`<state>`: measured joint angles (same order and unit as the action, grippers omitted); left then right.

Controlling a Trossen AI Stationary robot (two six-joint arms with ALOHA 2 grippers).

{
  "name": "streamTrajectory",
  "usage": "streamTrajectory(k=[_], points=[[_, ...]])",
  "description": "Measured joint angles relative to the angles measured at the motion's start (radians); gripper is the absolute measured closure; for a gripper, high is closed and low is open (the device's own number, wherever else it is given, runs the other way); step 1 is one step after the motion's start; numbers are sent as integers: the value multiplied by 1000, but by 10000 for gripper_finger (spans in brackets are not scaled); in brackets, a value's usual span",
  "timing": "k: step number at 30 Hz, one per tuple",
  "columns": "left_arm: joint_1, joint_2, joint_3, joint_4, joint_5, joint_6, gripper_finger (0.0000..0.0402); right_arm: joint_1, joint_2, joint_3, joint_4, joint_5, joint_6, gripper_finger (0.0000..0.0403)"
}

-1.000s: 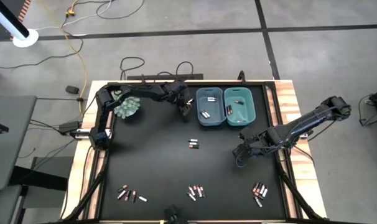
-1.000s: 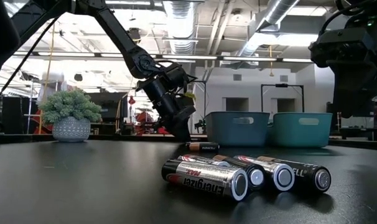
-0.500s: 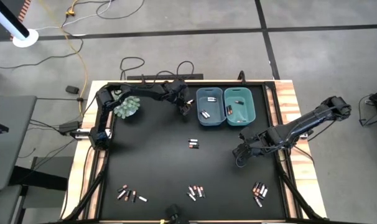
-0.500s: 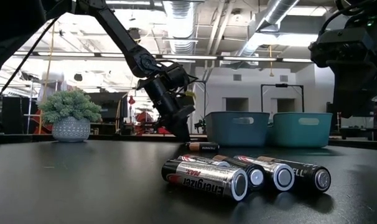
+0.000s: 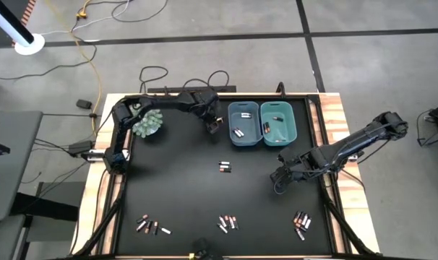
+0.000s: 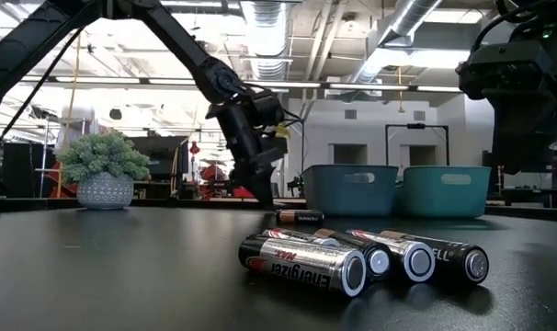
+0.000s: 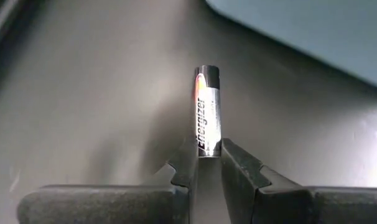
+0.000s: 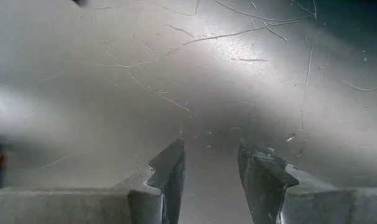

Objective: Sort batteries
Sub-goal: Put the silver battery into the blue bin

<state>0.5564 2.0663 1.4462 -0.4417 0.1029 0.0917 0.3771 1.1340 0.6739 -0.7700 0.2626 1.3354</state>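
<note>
Over by the left edge of the black tabletop [image 5: 175, 195], a small potted plant [image 5: 147, 123] is sitting near the far-left corner. Along the near edge, a cluster of batteries [image 5: 152, 227] is lying toward the near-left corner. Moving right, the left gripper [image 5: 214, 127] is hanging just beside the darker blue bin [image 5: 243, 124], and its fingers [image 7: 187, 163] are clamping the base of a silver battery [image 7: 208, 112], which is standing out straight from between them over the dark surface. Three batteries [image 5: 225, 167] are lying at the middle of the tabletop, and another cluster [image 5: 227, 222] is resting at the middle of the near edge. Both bins are sitting side by side at the far edge, the darker one touching the teal bin [image 5: 278, 123], each holding a few batteries. Further right, the right gripper [image 5: 278, 178] is hovering low near the right edge, its fingers [image 8: 168, 177] standing apart with nothing between them. Near the near-right corner, a last cluster [image 5: 301, 222] is lying.
</note>
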Motion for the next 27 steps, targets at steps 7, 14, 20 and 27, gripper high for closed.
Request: streamTrajectory(k=[7, 14, 20, 27], points=[[-5, -1, 48, -173, 7, 25, 355, 0, 0, 0, 0, 0, -1, 239], [-35, -2, 72, -270, 46, 41, 355, 0, 0, 0, -6, 0, -3, 239], [-73, -11, 79, -301, 50, 58, 355, 0, 0, 0, -6, 0, -1, 239], [-79, -70, 79, -320, 50, 56, 355, 0, 0, 1, -7, 0, -7, 239]])
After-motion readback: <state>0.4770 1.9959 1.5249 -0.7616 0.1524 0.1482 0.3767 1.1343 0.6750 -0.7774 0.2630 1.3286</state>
